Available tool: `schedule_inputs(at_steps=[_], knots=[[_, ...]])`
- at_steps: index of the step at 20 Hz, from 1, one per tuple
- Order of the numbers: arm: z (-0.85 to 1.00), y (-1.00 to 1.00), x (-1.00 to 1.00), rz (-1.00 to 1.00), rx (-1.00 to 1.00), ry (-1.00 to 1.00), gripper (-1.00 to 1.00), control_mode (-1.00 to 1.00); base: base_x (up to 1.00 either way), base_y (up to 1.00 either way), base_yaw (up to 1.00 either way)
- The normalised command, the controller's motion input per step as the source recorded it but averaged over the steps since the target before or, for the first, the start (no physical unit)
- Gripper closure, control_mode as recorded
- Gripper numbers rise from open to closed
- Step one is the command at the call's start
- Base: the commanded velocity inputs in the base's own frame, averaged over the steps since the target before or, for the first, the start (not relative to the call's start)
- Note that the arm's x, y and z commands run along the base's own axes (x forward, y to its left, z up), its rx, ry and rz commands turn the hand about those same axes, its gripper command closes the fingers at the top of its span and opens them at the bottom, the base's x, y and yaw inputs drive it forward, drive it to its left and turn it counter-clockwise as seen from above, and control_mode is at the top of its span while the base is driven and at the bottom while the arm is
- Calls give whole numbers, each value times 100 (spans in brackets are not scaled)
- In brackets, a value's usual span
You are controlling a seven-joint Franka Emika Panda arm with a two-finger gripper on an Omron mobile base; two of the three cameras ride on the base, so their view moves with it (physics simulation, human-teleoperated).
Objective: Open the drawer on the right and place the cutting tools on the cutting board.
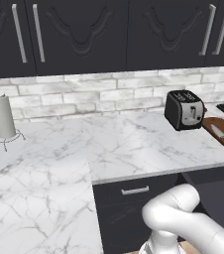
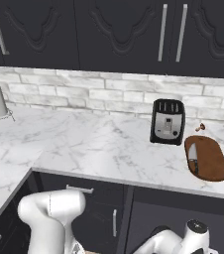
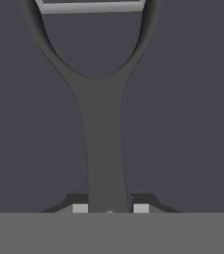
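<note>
tool (image 3: 110, 208) clenched on thin grey utensil's (image 3: 103, 149) handle, w/ drawer (image 3: 193, 124) floor behind.

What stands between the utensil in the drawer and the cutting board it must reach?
Nothing visible does. The claw grips the utensil; the cutting board holds one knife on its left half, the rest bare; the toaster stands left of the board.

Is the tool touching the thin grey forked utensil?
Touching. The hand view shows the tool shut on the thin grey forked utensil, both fingertips flush against its stem, no gap.
</note>
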Motion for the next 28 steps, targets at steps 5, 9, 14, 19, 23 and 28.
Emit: schedule_inputs(at_steps=[5, 9, 14, 19, 23, 28], knots=[[100, 38, -4, 0, 0, -2, 100, -100, 0, 0, 0], [100, 55, 0, 0, 0, -1, 100, -100, 0, 0, 0], [100, 55, 6, 0, 0, -4, 100, -100, 0, 0, 0], [100, 50, 30, 0, 0, -9, 100, -100, 0, 0, 0], [84, 38, 59, 0, 0, -9, 100, -100, 0, 0, 0], [62, 27, 93, 0, 0, -4, 100, -100, 0, 0, 0]])
